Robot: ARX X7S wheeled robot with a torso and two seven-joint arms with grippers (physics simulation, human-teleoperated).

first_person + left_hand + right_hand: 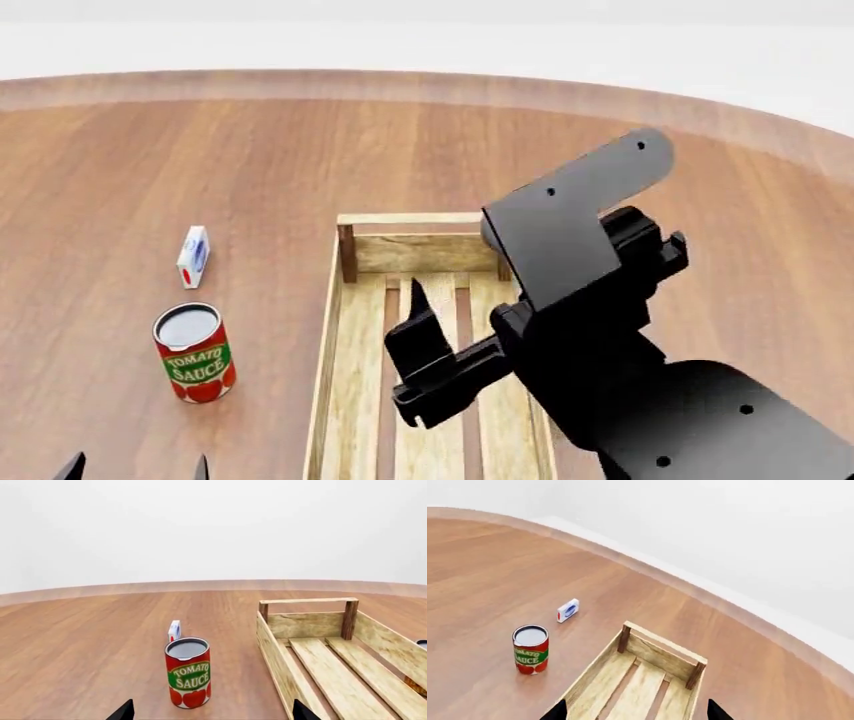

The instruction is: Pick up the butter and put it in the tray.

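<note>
Right gripper (424, 335) hovers over the tray (350, 262), fingers parted and empty; the butter shows in part in the tray; left gripper (210, 715) also open, empty.

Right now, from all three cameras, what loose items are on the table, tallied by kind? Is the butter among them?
Red tomato sauce can: 1
Small white carton with red and blue marks: 1
Light wooden slatted tray: 1
Red and orange butter box: 1, partly in view in the tray; the right arm hides part of the tray in the head view
Total: 4
</note>
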